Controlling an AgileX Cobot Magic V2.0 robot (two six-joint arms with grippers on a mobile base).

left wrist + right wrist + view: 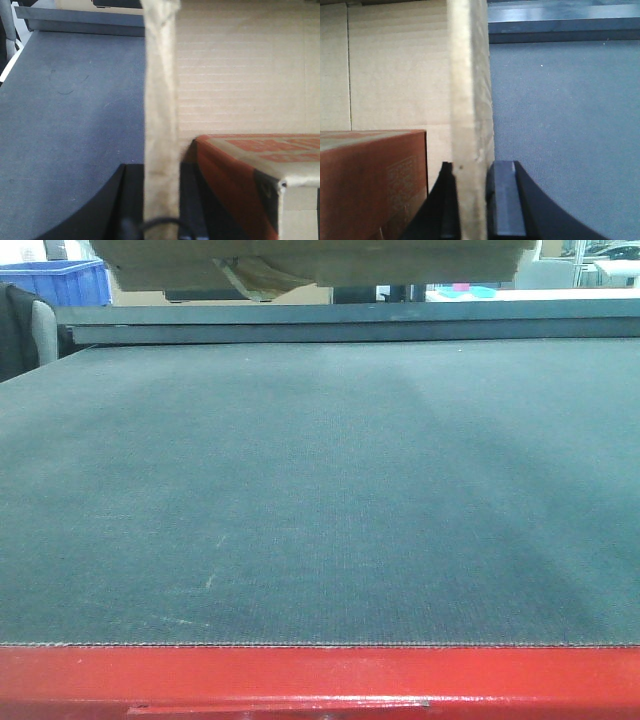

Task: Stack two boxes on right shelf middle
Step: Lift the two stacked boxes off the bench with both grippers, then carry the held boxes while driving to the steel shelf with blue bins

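My left gripper (159,200) is pressed together on one upright wall of the carton (330,260), with the dark fingers (131,205) on either side of the board's edge. My right gripper (472,200) pinches the opposite wall the same way, its black fingers (505,200) tight against the cardboard.

Between the two, the carton hangs above the grey top (320,490) and does not touch it. In the front view only its brown underside shows, along the upper border and over the far part of the top. A tuft of yellowish tape (262,278) dangles from that underside, left of its middle.

Both wrist views show a red box (235,170) with printed faces lying inside the carton. One of its corners is close to the wall my left gripper holds, and its side runs near the wall in my right.

The grey top is matte, with a red edge (320,680) along its near side and a grey rail (330,322) along its far side. Beyond the top, off its far left corner, stands a blue bin (60,282).
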